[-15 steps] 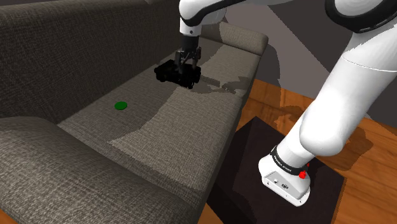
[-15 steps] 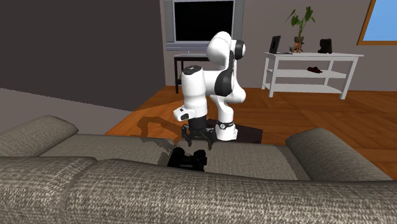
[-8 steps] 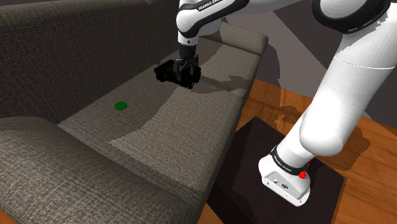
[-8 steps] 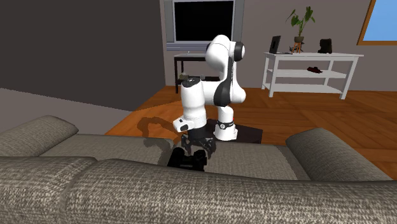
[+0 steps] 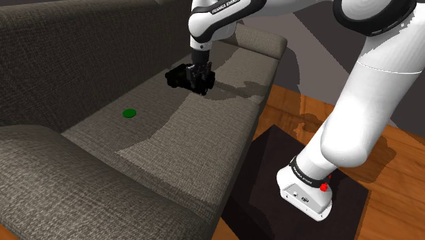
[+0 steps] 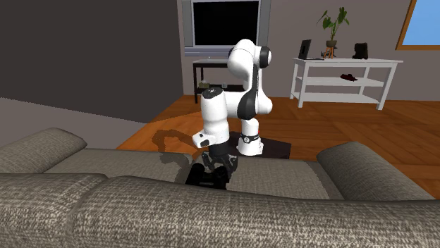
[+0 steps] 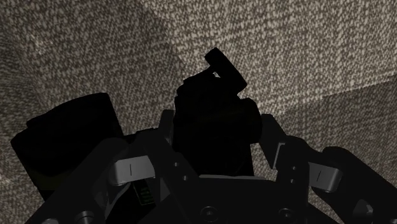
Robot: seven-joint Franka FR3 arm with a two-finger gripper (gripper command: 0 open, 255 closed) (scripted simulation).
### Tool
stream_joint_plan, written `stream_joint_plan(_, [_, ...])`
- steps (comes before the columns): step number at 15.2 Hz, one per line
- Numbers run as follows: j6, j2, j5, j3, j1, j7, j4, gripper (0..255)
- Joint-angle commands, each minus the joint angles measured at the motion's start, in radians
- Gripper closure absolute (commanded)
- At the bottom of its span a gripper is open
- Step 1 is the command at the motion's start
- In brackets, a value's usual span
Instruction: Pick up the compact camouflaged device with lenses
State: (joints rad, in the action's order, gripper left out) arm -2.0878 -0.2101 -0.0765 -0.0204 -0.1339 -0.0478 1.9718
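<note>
Lowered since a second ago, my claw (image 5: 199, 75) straddles black binoculars (image 5: 180, 77) on the sofa seat (image 5: 163, 119); fingers (image 7: 267, 137) seem pressed against their sides, dark on dark.

**Shoulder view.** Dim overall. A paler band of light crosses the sofa (image 5: 170, 129) seat, and the arm (image 5: 368, 102) casts a soft shadow beside the dark device (image 5: 177, 77).

**Second exterior view.** Brighter, with daylight blue in the window (image 6: 425, 25) and a faint arm shadow on the floor (image 6: 367, 134).

**Wrist view.** Device and gripper (image 7: 216, 137) merge into near-black silhouettes against partly shadowed fabric.
</note>
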Motion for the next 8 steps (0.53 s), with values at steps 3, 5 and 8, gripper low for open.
stream_joint_plan(3, [-0.001, 0.000, 0.000, -0.001, 0.000, 0.000, 0.001, 255])
stream_joint_plan(5, [0.012, 0.006, 0.001, 0.000, 0.000, 0.002, -0.006, 255])
stream_joint_plan(8, [0.048, 0.023, 0.003, -0.001, 0.000, 0.004, -0.025, 255])
